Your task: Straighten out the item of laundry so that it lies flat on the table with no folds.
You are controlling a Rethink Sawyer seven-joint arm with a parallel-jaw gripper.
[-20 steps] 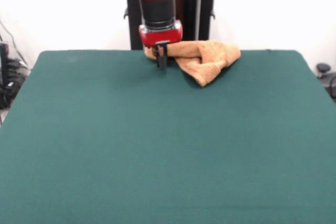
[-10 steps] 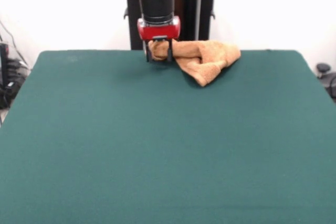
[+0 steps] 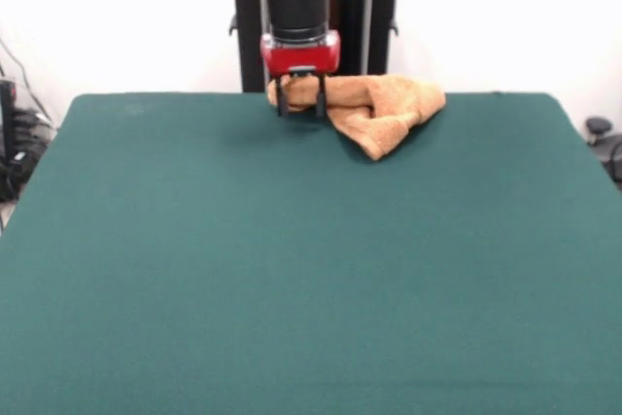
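Observation:
The item of laundry (image 3: 384, 104), an orange-tan towel, lies bunched and folded over itself at the far edge of the dark green table (image 3: 292, 259), a little right of centre. One folded corner points toward the near side. My gripper (image 3: 300, 112) hangs straight down at the towel's left end. It is open, with one dark finger on each side of that end, and the cloth shows between them. I cannot tell whether the fingertips touch the table.
The towel sits right at the table's far edge, so there is little room behind it. Cables and dark gear (image 3: 15, 143) lie off the table's left side. A black object (image 3: 603, 133) stands beyond its right side.
A second ago the gripper was shut, just in front of the towel's left end. It has since opened, and its fingers now straddle that end. The towel has not moved.

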